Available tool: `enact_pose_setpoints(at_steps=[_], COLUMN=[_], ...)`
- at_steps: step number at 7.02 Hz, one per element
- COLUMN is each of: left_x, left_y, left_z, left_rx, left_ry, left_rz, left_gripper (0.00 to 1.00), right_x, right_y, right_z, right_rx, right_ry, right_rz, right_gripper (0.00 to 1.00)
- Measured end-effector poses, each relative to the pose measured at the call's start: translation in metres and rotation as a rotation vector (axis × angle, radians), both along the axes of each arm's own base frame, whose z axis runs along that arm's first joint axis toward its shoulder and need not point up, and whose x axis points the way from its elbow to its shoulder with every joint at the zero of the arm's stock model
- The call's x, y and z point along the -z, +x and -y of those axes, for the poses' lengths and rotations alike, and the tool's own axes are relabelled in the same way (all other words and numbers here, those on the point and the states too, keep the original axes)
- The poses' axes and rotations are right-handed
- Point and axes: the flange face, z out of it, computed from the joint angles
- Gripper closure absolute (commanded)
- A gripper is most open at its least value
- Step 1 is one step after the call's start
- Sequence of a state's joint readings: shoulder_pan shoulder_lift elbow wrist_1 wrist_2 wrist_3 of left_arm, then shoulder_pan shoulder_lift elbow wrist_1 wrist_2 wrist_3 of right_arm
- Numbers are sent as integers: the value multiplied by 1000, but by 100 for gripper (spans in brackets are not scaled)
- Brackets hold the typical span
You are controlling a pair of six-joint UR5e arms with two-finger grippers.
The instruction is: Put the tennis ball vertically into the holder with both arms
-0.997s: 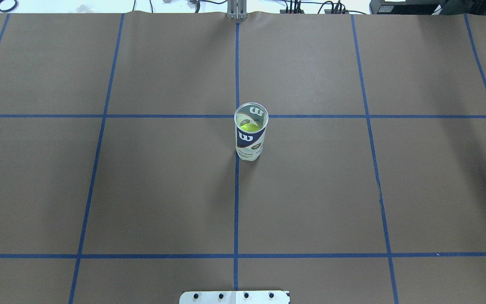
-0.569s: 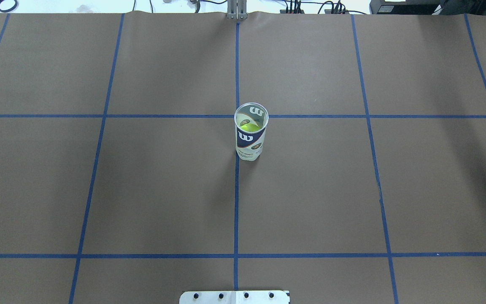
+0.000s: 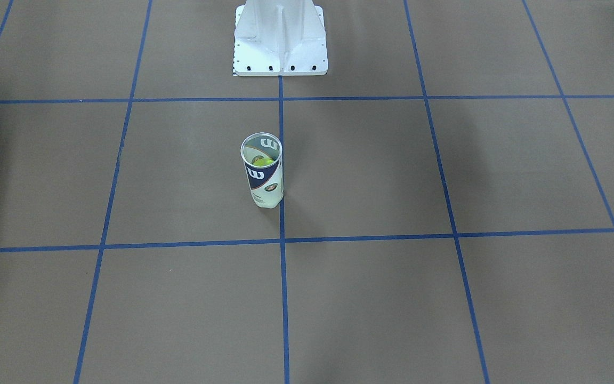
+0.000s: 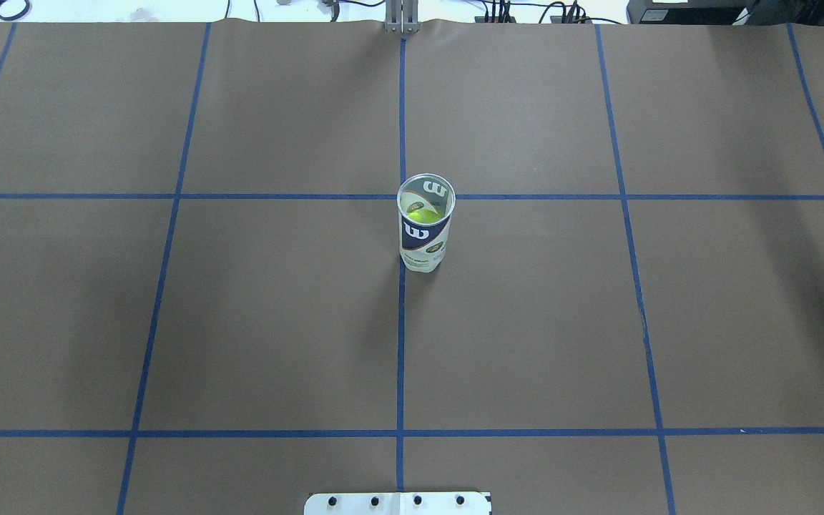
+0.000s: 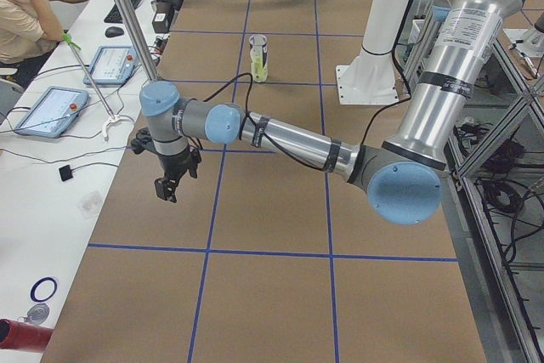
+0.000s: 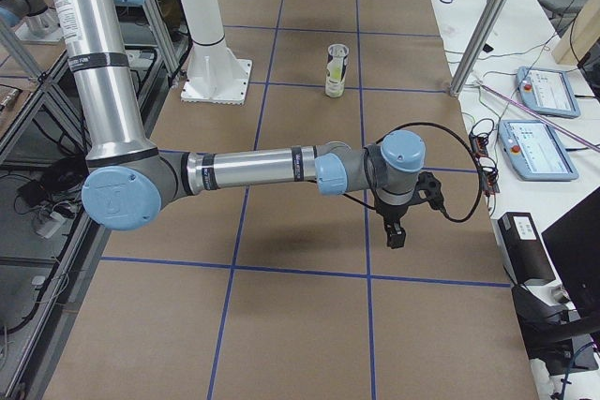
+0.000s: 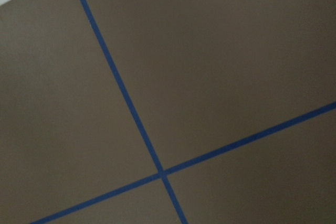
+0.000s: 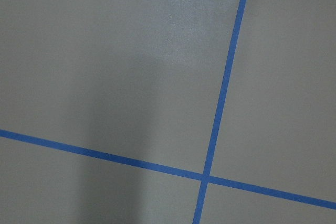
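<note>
Holder stands upright near centre of tabletop, tennis ball inside it. Left gripper & right gripper hang over opposite tabletop ends, well apart from holder. Left fingers apart; right, apart or together: can't tell.

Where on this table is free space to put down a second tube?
The table is bare on both sides of the holder and between it and the pedestal base. Only the centre is taken. Over its two ends the left gripper and right gripper hang.
</note>
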State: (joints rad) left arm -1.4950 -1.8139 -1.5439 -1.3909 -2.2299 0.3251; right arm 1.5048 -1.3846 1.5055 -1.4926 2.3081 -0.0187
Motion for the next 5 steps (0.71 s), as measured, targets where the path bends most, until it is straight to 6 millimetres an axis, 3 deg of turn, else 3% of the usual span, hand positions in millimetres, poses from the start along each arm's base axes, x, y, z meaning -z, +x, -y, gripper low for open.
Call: enact_pose_setpoints(at_steps=[2, 4, 5], left_x=[-65, -97, -95], left_y=[-23, -57, -69], left_z=[-53, -97, -115], left_rx=[14, 119, 215], left_ry=[-107, -192, -243], left_rz=[19, -31, -78], left_gripper=[0, 0, 0], right_x=[-17, -30, -32], right_y=[1, 2, 2], right_z=[-12, -23, -25], right_rx=[4, 2, 0], right_ry=[-21, -43, -48], right_rz=[-4, -10, -12], right_gripper=[0, 0, 0])
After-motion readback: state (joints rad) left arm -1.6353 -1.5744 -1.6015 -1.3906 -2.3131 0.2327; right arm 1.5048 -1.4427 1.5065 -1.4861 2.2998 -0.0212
